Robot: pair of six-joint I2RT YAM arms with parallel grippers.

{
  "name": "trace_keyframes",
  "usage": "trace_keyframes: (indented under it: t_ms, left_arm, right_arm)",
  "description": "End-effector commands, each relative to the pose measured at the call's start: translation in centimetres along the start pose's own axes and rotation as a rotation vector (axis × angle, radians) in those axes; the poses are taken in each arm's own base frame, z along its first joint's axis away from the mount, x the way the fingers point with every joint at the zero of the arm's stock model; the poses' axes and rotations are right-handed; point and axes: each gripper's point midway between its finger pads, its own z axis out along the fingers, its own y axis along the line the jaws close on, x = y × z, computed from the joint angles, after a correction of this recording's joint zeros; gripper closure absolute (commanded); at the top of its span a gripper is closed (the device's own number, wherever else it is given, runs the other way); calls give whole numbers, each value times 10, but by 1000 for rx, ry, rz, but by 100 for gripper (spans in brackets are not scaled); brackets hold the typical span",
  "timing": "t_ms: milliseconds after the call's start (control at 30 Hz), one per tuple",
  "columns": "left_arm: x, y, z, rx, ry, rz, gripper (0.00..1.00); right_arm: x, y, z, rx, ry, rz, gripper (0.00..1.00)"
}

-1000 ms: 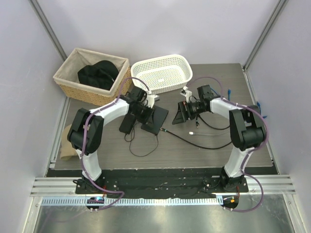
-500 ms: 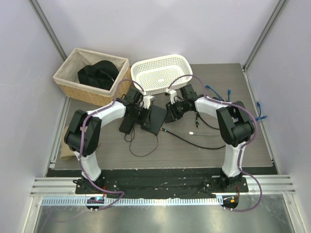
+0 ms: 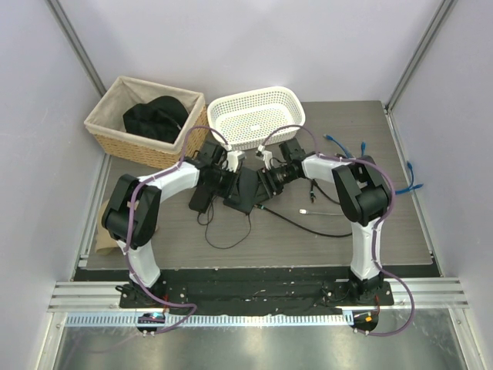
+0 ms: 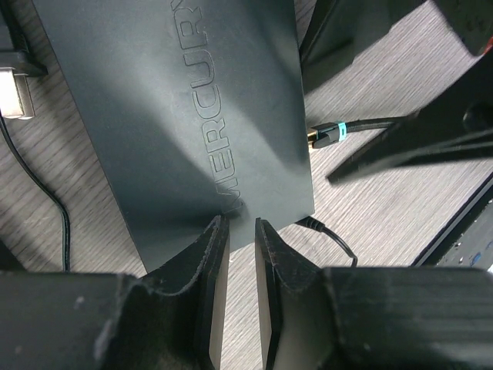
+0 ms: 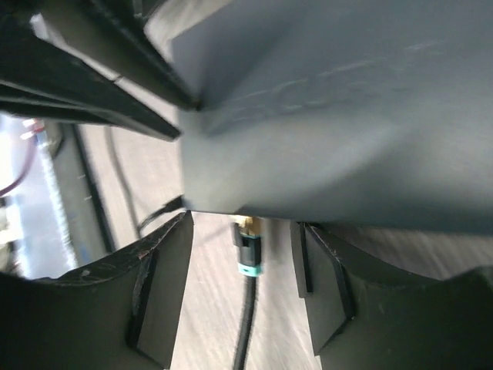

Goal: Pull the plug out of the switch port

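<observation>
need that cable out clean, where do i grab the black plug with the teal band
Grip the black plug with the teal band across its short body, coming in along its cable; it sticks straight out from the flat matte-black switch.

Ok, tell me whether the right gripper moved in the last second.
Yes. The right gripper swung left, from near the white basket's right end to the switch.

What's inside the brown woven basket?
A black bundle, maybe cloth, sits in the woven basket. Whatever lies beneath it is covered.
</observation>
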Motion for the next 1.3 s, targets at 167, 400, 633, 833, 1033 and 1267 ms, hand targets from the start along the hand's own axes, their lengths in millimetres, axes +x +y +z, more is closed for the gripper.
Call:
trace_keyframes:
  t_ms: [167, 400, 633, 833, 1033, 1267]
  left_arm:
    - [15, 13, 6, -52, 43, -5, 75]
    - [18, 15, 8, -60, 54, -3, 75]
    - [18, 19, 13, -64, 63, -5, 75]
    - [17, 19, 13, -64, 65, -5, 75]
    - [1, 15, 4, -74, 31, 1, 64]
    - [-24, 16, -47, -99, -51, -47, 38]
  right_arm:
    - [57, 1, 18, -143, 149, 156, 38]
    - [76, -11, 21, -169, 183, 230, 42]
    - [94, -36, 30, -40, 228, 312, 42]
    - [98, -48, 30, 39, 238, 342, 56]
    - [93, -51, 29, 59, 224, 326, 74]
    - [66, -29, 17, -43, 161, 300, 83]
